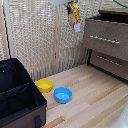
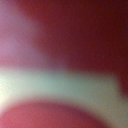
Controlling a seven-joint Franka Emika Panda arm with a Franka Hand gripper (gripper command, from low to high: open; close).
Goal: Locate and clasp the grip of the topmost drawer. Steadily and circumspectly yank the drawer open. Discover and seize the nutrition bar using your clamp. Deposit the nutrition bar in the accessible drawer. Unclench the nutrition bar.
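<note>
A: Quickly, where's the nutrition bar (image 1: pixel 74 14)?

B: Up high near the exterior view's top edge, hanging under the white arm (image 1: pixel 60 2), just beside the topmost drawer (image 1: pixel 105 36) on the exterior view's right. Drawer front sits forward of the lower drawer (image 1: pixel 110 62), so it looks pulled open.

A: Fingers?

B: Can't see them in the exterior view; the wrist view is a red and pale blur. The packet hangs off the arm's end, so they're likely closed on its upper part, but how wide they are I can't tell.

A: Handling?

B: Crinkly wrapper, looks light, soft, slippery film. Best pinched across the flat faces near the end seam; it'll flex and swing.

A: Else?

B: Yellow bowl (image 1: pixel 44 85), blue bowl (image 1: pixel 63 94) and a black bin (image 1: pixel 20 95) on the wooden desk (image 1: pixel 95 95).
</note>
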